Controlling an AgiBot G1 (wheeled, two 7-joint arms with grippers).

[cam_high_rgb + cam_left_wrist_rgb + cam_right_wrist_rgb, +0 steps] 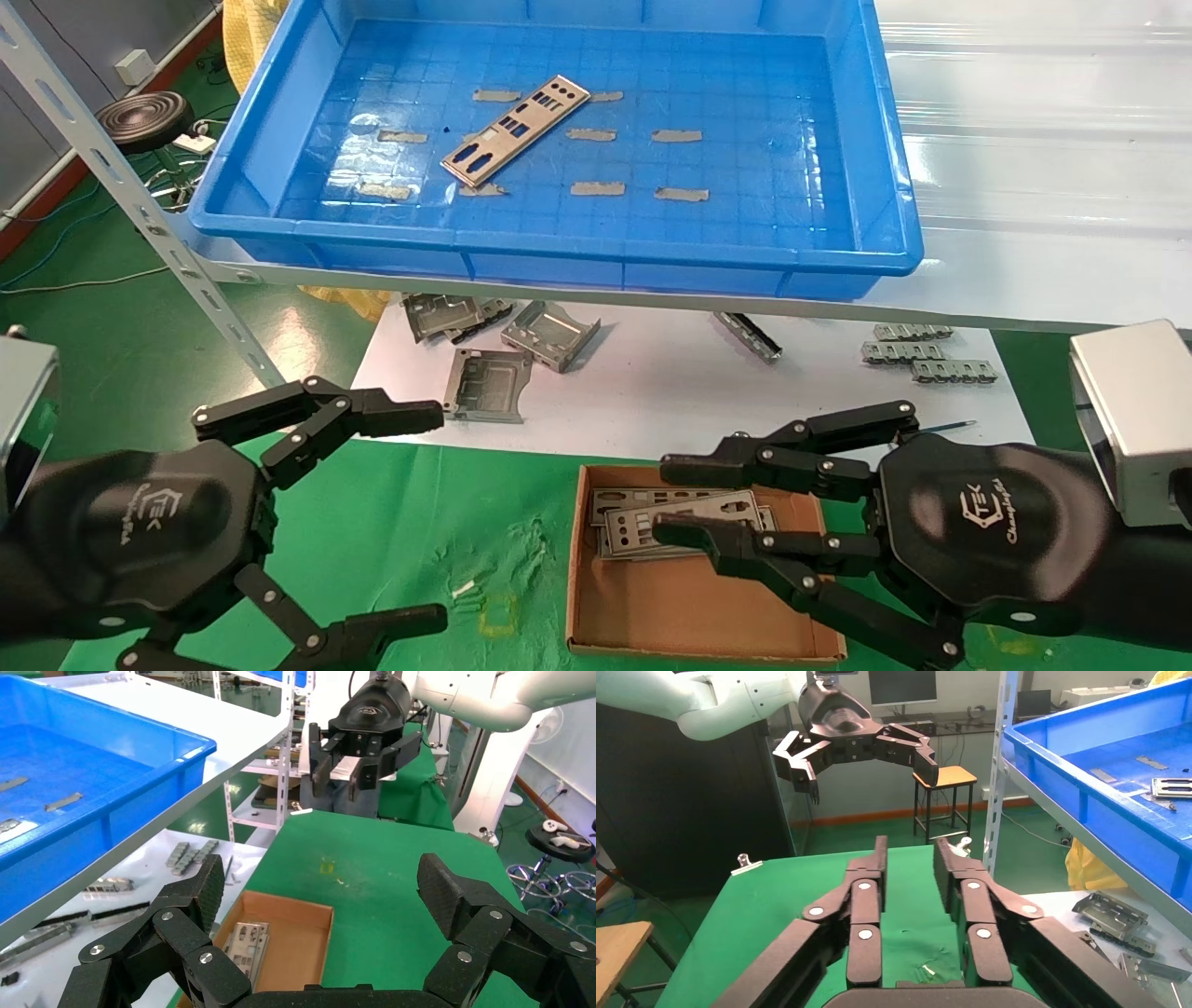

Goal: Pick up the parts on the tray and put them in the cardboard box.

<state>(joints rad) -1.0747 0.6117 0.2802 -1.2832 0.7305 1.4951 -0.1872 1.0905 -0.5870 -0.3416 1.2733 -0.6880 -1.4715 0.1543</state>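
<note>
One silver-grey punched plate [515, 130] lies slantwise on the floor of the blue tray [559, 247], left of its middle. The brown cardboard box [670, 606] sits on the green mat below, with a few plates [680, 524] stacked at its far side. My right gripper [663, 496] hovers over the box's far edge, only partly open and empty. My left gripper [438, 514] is spread wide open and empty over the mat, left of the box. The left wrist view shows the box [295, 938] and its plates [246, 945] between that gripper's fingertips [211, 881].
Grey tape strips [596, 188] dot the tray floor. Folded metal brackets [549, 331] and connector strips [917, 354] lie on the white sheet under the shelf. A slotted shelf upright [140, 205] slants down at the left.
</note>
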